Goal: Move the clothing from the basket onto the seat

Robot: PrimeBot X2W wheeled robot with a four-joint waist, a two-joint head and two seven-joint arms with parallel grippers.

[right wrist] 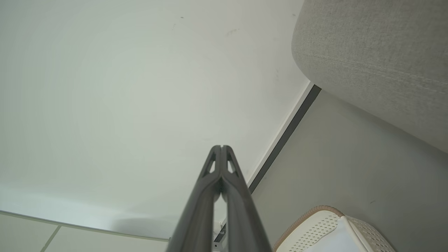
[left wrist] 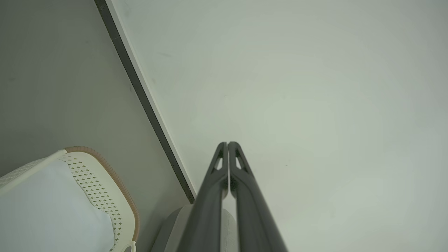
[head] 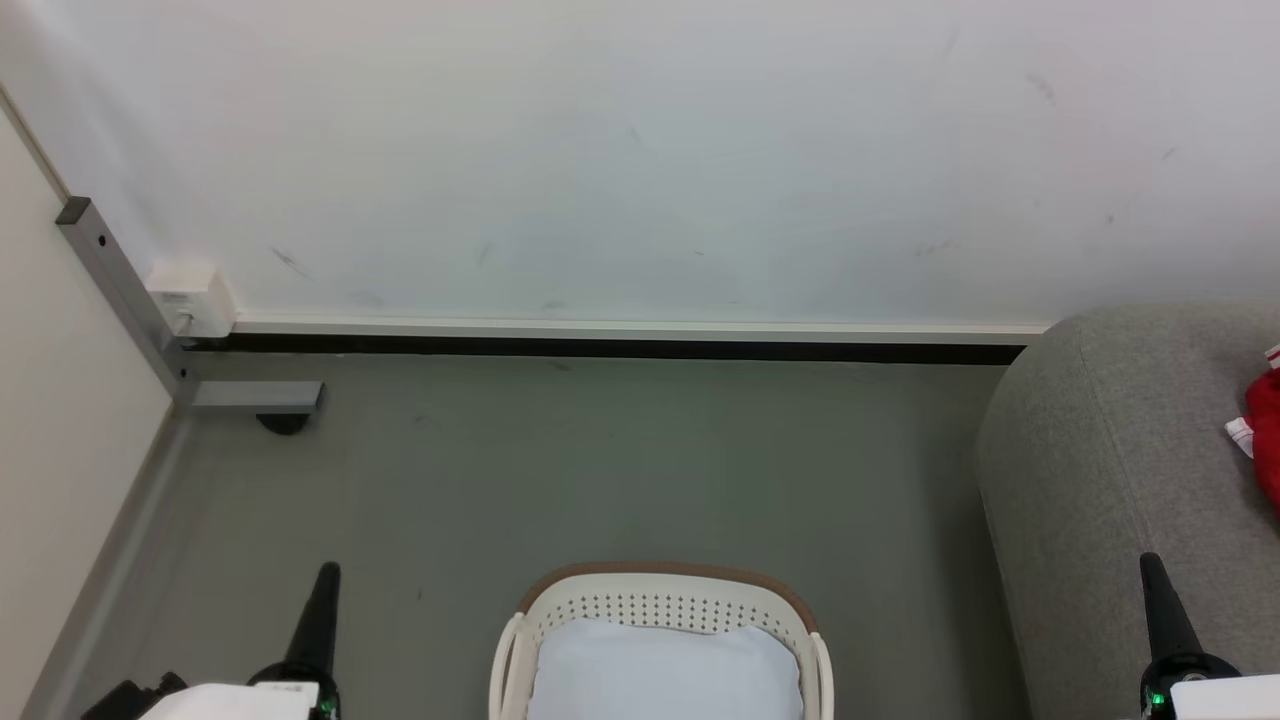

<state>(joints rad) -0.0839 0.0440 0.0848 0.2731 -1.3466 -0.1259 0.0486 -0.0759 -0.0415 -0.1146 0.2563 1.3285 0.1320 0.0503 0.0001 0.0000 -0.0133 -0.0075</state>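
My left gripper (head: 328,572) and right gripper (head: 1150,562) are both pinched closed, holding nothing. Clothing (head: 1266,435) sits on the seat (head: 1100,450); basket (head: 660,605) on the floor (head: 600,460) between them holds a pale liner (head: 665,670).

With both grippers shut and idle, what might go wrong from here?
1. The red white-trimmed fabric garment on the grey upholstered sofa is cut off by the frame, so full placement is unconfirmed.
2. The pale cushion-like liner in the cream perforated plastic basket might be mistaken for clothing.
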